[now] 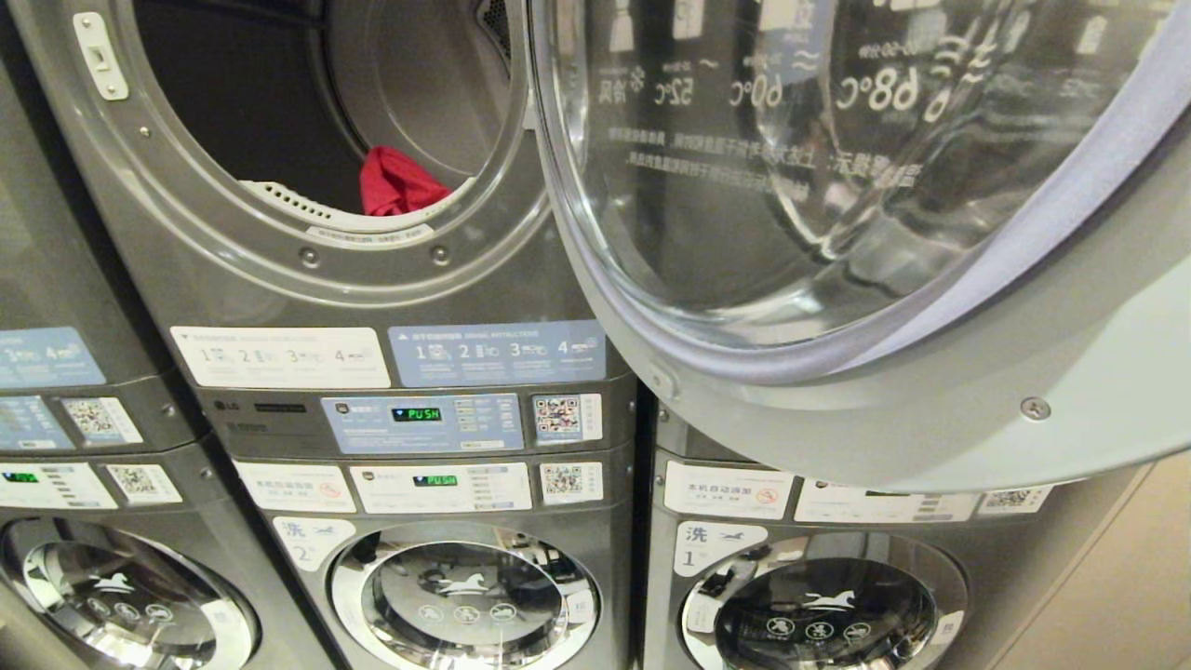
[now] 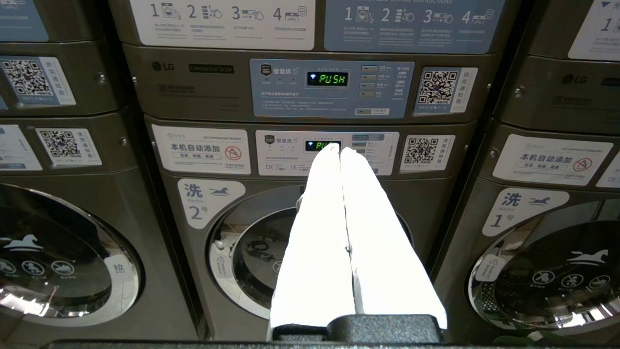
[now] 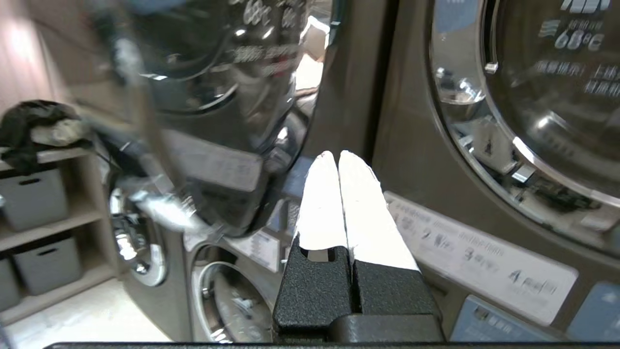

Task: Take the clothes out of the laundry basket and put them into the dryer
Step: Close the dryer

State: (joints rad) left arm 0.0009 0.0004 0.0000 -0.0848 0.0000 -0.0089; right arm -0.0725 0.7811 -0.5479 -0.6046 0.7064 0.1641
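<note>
A red garment (image 1: 400, 181) lies bunched and crumpled at the drum's front lip, upper left of the head view, inside the open dryer (image 1: 307, 167). Both the right gripper (image 3: 337, 156) and the parked left gripper (image 2: 340, 150) are pressed closed and empty. No basket shows, so the next move is probably pushing the dryer door shut.

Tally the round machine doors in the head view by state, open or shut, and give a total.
Open doors: 1, the dryer door swung wide, with a red garment in the drum behind it.
Shut doors: 3, the washer doors along the bottom.
Total: 4
</note>
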